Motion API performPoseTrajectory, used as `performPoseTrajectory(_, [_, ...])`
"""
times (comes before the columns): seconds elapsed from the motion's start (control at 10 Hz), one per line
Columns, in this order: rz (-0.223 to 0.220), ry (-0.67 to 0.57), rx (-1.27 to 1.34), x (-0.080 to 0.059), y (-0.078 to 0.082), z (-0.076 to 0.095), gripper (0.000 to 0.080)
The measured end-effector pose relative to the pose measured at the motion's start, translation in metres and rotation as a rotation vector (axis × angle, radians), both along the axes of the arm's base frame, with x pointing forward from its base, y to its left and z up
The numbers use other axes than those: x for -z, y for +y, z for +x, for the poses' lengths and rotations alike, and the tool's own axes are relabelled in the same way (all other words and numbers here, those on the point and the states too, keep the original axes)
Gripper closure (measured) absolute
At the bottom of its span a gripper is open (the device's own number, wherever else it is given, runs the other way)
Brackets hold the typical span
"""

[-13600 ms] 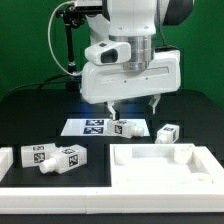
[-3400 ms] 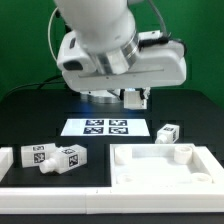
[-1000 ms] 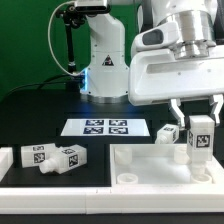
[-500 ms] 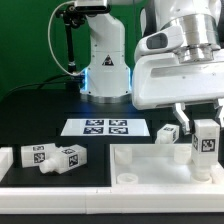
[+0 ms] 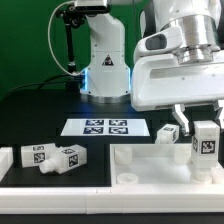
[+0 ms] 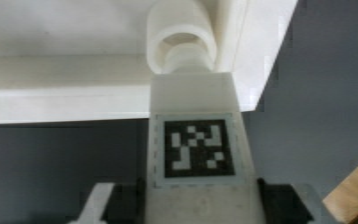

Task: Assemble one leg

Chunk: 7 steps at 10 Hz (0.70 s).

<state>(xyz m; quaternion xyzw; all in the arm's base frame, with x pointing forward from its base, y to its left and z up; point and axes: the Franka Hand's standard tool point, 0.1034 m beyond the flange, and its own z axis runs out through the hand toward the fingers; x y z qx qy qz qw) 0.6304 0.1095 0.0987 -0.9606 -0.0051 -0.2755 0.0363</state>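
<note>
My gripper (image 5: 204,128) is shut on a white leg (image 5: 205,142) with a black-and-white tag, held upright at the exterior view's right. The leg's lower end is at the right front corner of the large white table top (image 5: 165,165). In the wrist view the leg (image 6: 197,130) runs out from between the fingers (image 6: 108,205) to a round socket (image 6: 181,45) in the table top's corner (image 6: 87,80). Whether the leg's end touches the socket I cannot tell.
Two more tagged legs (image 5: 55,157) lie at the exterior view's left beside a white part (image 5: 6,162). Another leg (image 5: 168,133) lies behind the table top. The marker board (image 5: 105,127) lies at mid-table. The robot base (image 5: 105,60) stands behind.
From one second ago the gripper and its leg moved slightly to the exterior view's right and down toward the table top's corner. Earlier still it picked the leg up near the marker board.
</note>
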Motion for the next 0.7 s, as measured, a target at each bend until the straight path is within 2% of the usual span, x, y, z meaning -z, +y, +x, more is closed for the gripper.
performPoseTrajectory(0.7, [-0.002, 0.002, 0.007, 0.0107, -0.0014, -0.003, 0.0512])
